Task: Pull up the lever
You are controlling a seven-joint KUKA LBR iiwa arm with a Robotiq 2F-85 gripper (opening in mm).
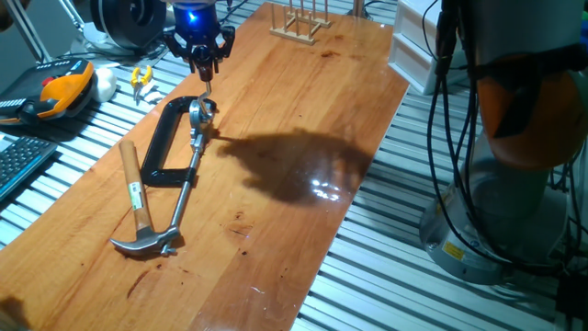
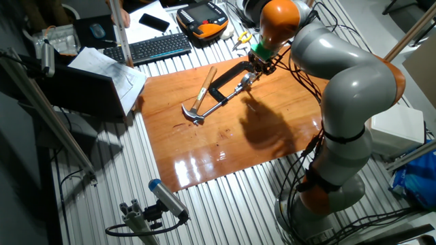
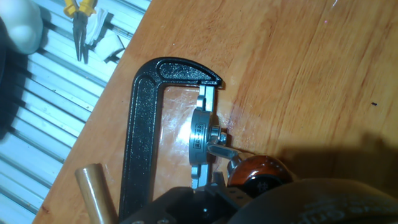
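The wooden table [image 1: 294,221] carries a black C-shaped clamp [image 1: 163,138] lying flat near its far left corner, with a wooden-handled claw hammer [image 1: 138,207] just beside it whose steel head is crossed by the end of the clamp's long steel rod [image 1: 186,191]. The gripper [image 1: 204,66] hangs right above the clamp's screw end with its fingers drawn close together, but no view shows plainly whether they pinch anything, since in the hand view the fingertips are cut off at the bottom edge. The lever [image 3: 219,151] is a short silver arm beside the clamp's round pad, its reddish-brown tip [image 3: 258,171] half hidden by the dark gripper body, and in one fixed view it can be made out just below the gripper.
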